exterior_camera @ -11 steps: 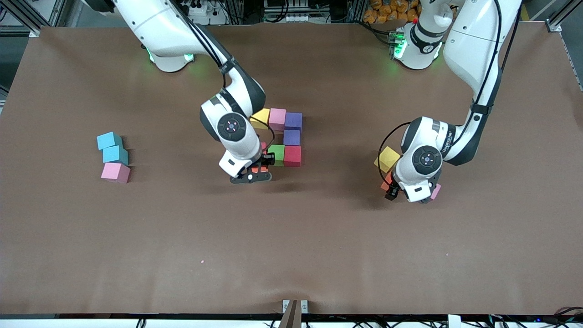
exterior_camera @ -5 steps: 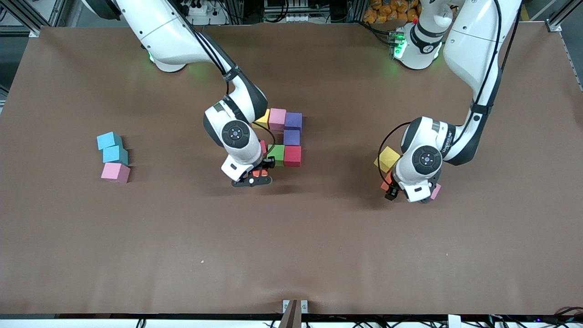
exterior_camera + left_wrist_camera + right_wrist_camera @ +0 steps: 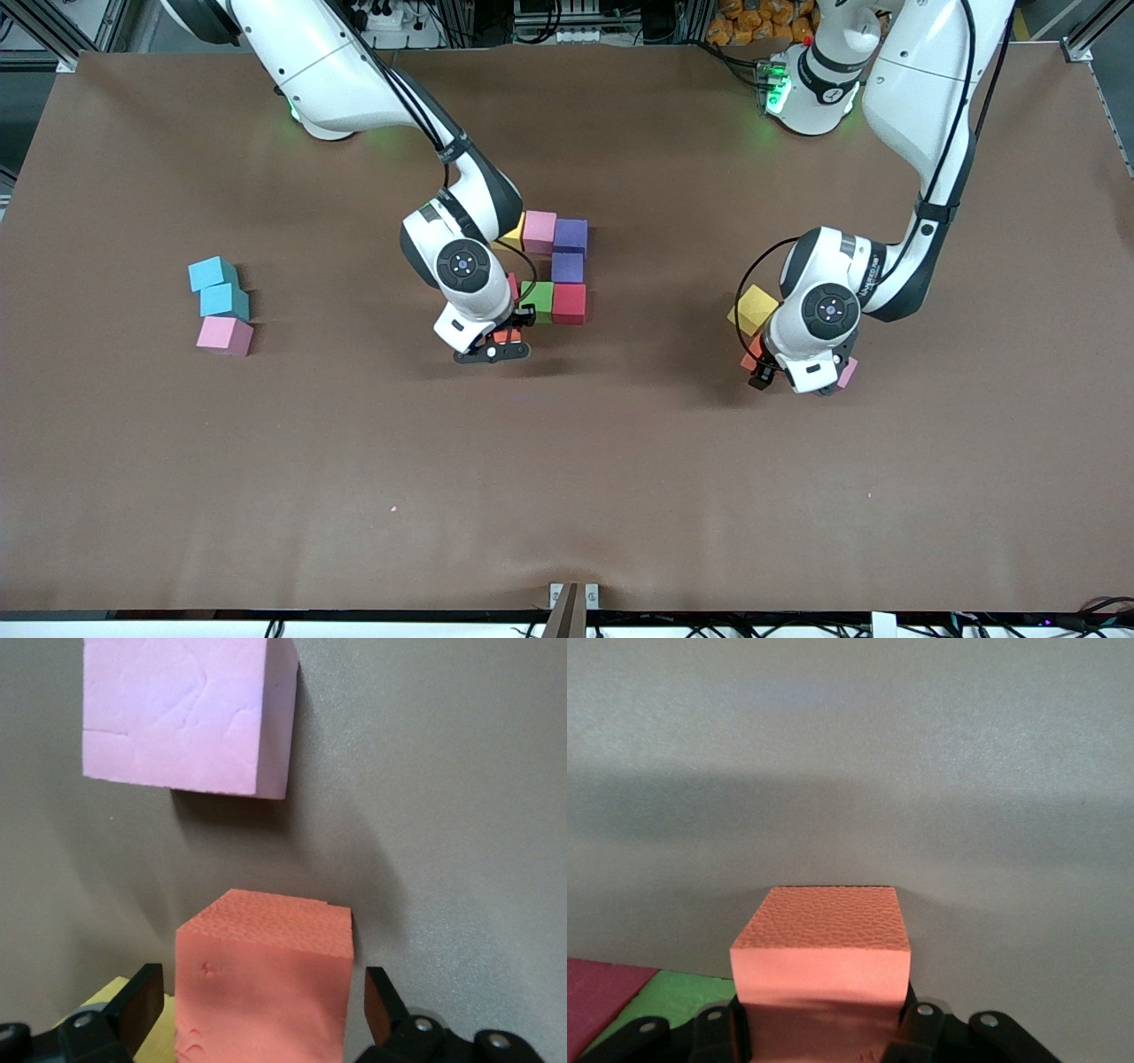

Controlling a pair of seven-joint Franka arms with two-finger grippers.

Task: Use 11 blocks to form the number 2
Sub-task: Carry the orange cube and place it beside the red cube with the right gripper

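Two cyan cubes (image 3: 218,287), two orange blocks (image 3: 507,336)

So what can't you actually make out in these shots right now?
- Front view: the right arm covers most of the yellow block and a red block.
- Front view: the left gripper hides most of its orange block.
- Right wrist view: whether the orange block in the right gripper touches the table cannot be told.

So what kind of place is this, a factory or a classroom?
Most likely a robotics research lab. Two white robot arms are bolted along a brown-covered table, small coloured foam cubes lie on it like a test exercise, and aluminium framing with cables runs along the arms' edge of the table.
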